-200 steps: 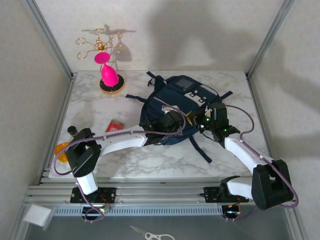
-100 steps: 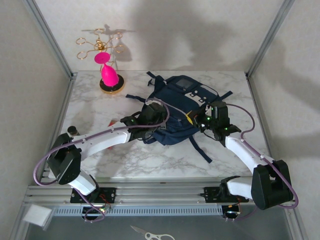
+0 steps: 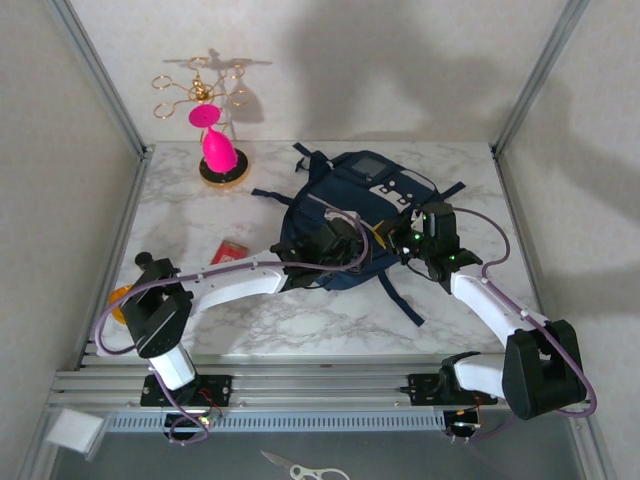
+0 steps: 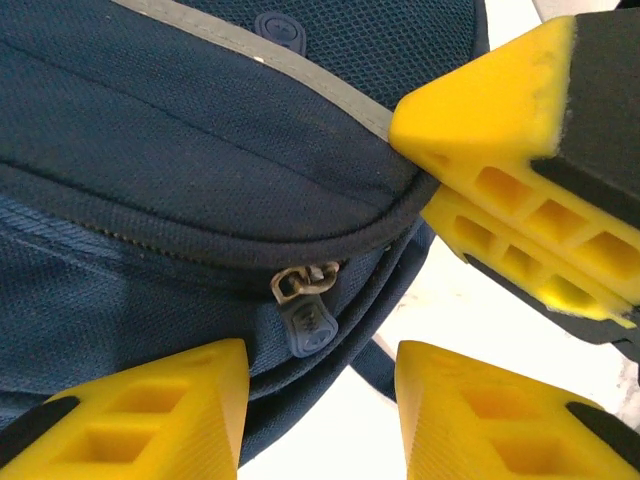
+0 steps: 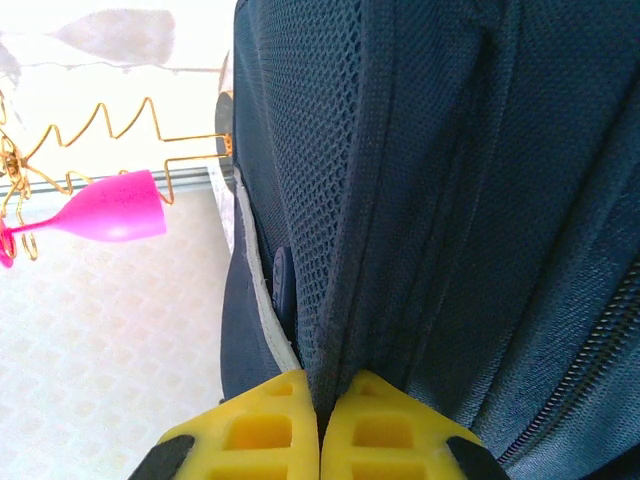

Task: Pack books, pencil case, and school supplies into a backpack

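The navy backpack (image 3: 352,200) lies mid-table. My right gripper (image 5: 318,400) is shut on a fold of the backpack's mesh fabric (image 5: 400,200) at its right near edge (image 3: 412,240). My left gripper (image 4: 320,400) is open at the backpack's near edge (image 3: 345,246). A zipper pull (image 4: 306,318) hangs just beyond its fingertips, untouched. The right gripper's yellow fingers (image 4: 500,140) show pinching the bag's rim in the left wrist view. A flat red box (image 3: 232,251) and an orange piece (image 3: 121,299) lie on the table at the left. The books and pencil case are out of view.
A gold wire stand with a pink glass (image 3: 216,150) stands at the back left, also in the right wrist view as the pink glass (image 5: 110,218). Dark straps (image 3: 400,296) trail from the backpack toward the front. Metal frame posts edge the marble table (image 3: 300,320).
My left gripper slid left along the backpack's near edge, then came back right, and its jaws have opened. The right gripper has stayed shut on the backpack.
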Robot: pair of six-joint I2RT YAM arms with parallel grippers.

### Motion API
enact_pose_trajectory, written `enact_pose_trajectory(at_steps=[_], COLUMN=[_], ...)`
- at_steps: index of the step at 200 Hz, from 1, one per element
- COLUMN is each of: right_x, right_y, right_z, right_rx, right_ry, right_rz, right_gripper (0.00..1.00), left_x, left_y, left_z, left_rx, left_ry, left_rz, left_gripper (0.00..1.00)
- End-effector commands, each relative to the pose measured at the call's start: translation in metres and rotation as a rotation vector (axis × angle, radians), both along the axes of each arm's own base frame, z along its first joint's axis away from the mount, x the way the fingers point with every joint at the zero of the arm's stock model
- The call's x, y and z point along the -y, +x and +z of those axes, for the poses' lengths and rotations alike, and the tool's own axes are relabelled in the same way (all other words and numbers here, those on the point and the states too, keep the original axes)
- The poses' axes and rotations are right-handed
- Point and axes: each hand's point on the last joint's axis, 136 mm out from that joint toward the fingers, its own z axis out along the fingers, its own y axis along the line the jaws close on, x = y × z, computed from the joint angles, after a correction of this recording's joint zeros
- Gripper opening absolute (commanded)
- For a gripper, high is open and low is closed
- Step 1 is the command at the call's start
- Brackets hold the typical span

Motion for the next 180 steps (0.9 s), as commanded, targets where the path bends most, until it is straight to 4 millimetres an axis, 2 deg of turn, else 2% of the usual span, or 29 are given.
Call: enact_pose_trajectory(at_steps=[1,17,42,64,81,137,163,180], right_x=[-0.008,-0.009,-0.008,-0.008,-0.007,-0.008,-0.005,-0.001], right_y=[0.006,0.005,0.005,0.004,0.004,0.007,0.008,0.008], right_z=[0.036,0.035,0.033,0.033,0.032,0.036,0.036,0.037], right_rx=[0.109,0.106,0.097,0.095,0.095,0.102,0.104,0.106], right_ry=[0.068,0.072,0.088,0.093,0.086,0.099,0.093,0.08], right_rz=[0.034,0.033,0.024,0.015,0.014,0.01,0.011,0.006], right_gripper=[0.0,0.0,0.0,0.0,0.0,0.0,0.0,0.0], left_x=[0.002,0.007,0.029,0.043,0.036,0.035,0.024,0.006], left_y=[0.013,0.015,0.017,0.023,0.03,0.03,0.025,0.021], left_z=[0.001,0.001,0.0,0.005,0.007,0.021,0.029,0.028], left_rx=[0.041,0.043,0.054,0.077,0.094,0.134,0.131,0.11], left_ry=[-0.003,-0.05,-0.099,-0.129,-0.115,-0.166,-0.144,-0.085], left_rz=[0.068,0.087,0.08,0.099,0.152,0.149,0.152,0.185], left_gripper=[0.45,0.46,0.45,0.4,0.35,0.04,0.0,0.0])
